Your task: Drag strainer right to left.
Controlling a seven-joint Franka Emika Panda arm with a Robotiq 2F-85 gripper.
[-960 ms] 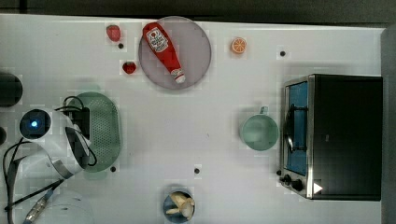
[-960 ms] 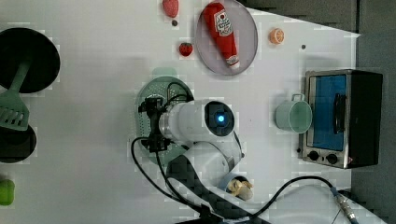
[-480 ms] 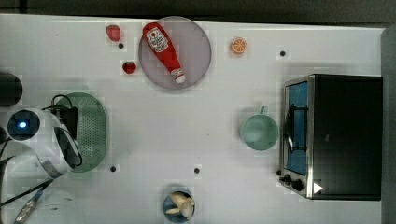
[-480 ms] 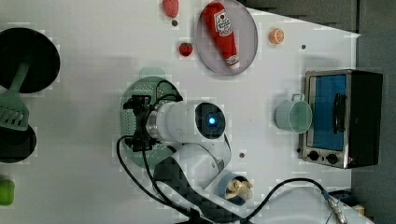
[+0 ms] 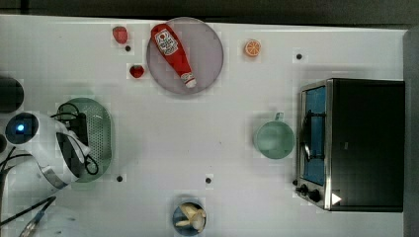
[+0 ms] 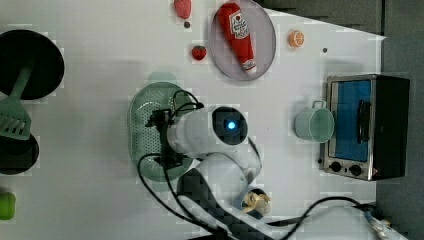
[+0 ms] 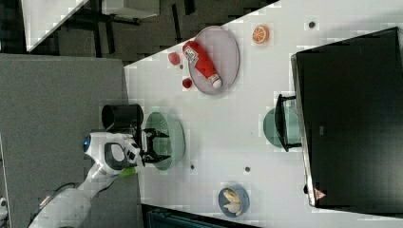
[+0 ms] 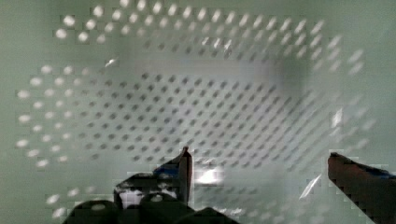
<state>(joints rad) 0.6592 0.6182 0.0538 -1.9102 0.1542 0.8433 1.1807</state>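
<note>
The strainer (image 5: 101, 133) sits near the top view's left desk (image 5: 197, 128) edge, with a wide stretch of bare desk between it and the mint mug (image 5: 273, 139). The claw (image 7: 160, 145) reaches down into its perforated basin, fingers (image 8: 186, 170) spread apart, gripping nothing. A black pot (image 7: 122, 116) stands just beside the strainer.

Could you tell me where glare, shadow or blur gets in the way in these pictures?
In the wrist view the strainer basin is soft and smeared, with bright glints between the spread fingers. In the top view the arm casts a faint shadow over the strainer and the table looks evenly lit. In the right view the toaster oven top is nearly featureless black.
</note>
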